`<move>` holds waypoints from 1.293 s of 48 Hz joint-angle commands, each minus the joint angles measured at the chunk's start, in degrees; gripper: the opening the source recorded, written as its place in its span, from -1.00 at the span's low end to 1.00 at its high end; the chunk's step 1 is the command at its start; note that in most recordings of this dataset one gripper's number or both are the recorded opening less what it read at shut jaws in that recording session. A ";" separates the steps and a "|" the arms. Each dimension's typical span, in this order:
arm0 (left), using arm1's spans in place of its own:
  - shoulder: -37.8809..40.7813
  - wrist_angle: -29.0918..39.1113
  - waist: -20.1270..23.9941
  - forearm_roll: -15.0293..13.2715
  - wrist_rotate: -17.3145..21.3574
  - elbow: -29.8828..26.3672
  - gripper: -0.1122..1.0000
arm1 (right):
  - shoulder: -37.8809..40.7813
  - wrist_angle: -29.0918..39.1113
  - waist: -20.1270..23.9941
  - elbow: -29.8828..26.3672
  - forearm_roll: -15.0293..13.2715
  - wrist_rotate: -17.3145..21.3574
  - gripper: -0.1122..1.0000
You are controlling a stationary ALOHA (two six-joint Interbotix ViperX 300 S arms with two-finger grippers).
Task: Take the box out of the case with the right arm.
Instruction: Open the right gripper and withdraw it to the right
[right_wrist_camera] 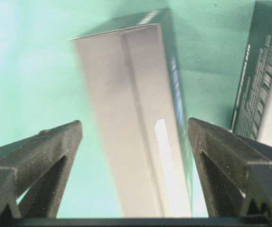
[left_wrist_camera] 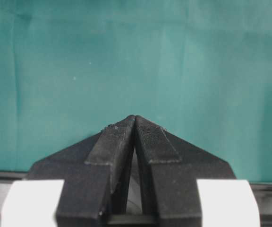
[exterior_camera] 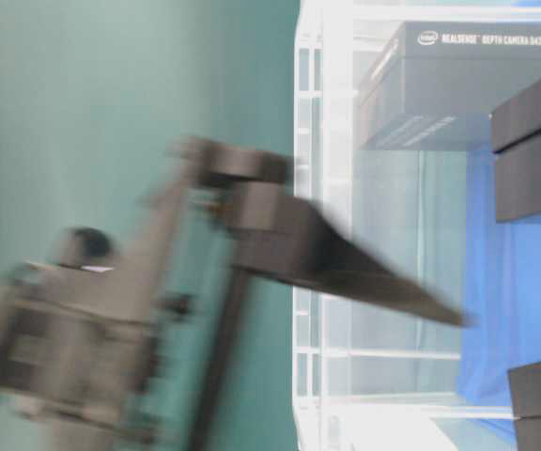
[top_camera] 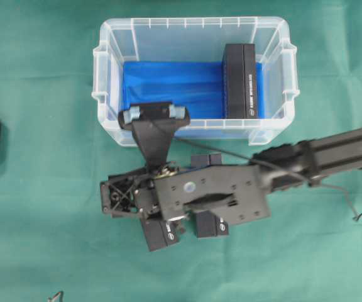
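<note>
The right arm's black lattice pincer [right_wrist_camera: 135, 137] stands wide astride a black cardboard box [right_wrist_camera: 140, 118] on the green bench [top_camera: 43, 239], outside the clear plastic case [top_camera: 193, 132].

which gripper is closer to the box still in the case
The right gripper, judging by the overhead view: it hangs open over boxes on the cloth just outside the case holding that box. The left gripper is shut over bare cloth, outside that view.

Box [top_camera: 240, 80] stands inside case [top_camera: 105, 88], right side.
</note>
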 commanded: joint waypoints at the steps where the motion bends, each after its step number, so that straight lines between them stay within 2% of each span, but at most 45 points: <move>1: 0.09 -0.35 0.09 0.09 0.00 -0.70 -0.81 | -4.75 2.11 -0.09 -3.25 -1.85 -0.70 0.81; 8: 0.09 -0.35 0.09 0.09 -0.09 -0.70 -0.81 | -5.45 5.71 -0.18 -7.47 -3.60 -4.04 0.81; 14: 0.00 -0.35 0.09 0.09 -0.18 -0.70 -0.81 | -5.19 8.70 -0.35 -9.84 -3.69 -5.27 0.81; 38: 0.00 -0.35 0.18 0.09 -0.18 -0.70 -0.81 | -5.19 9.67 -0.70 -10.02 -3.52 -5.71 0.80; 46: 0.09 -0.35 0.09 0.09 -0.18 -0.70 -0.81 | -5.80 13.36 -0.70 -9.76 -3.08 -7.29 0.80; 54: 0.09 -0.09 0.09 0.00 -0.18 -0.70 -0.81 | -8.35 19.86 -0.53 -7.12 -1.49 -6.94 0.80; 62: 0.09 -0.09 0.18 -0.09 -0.35 -0.70 -0.81 | -13.97 19.51 0.09 -0.09 -1.23 -5.36 0.80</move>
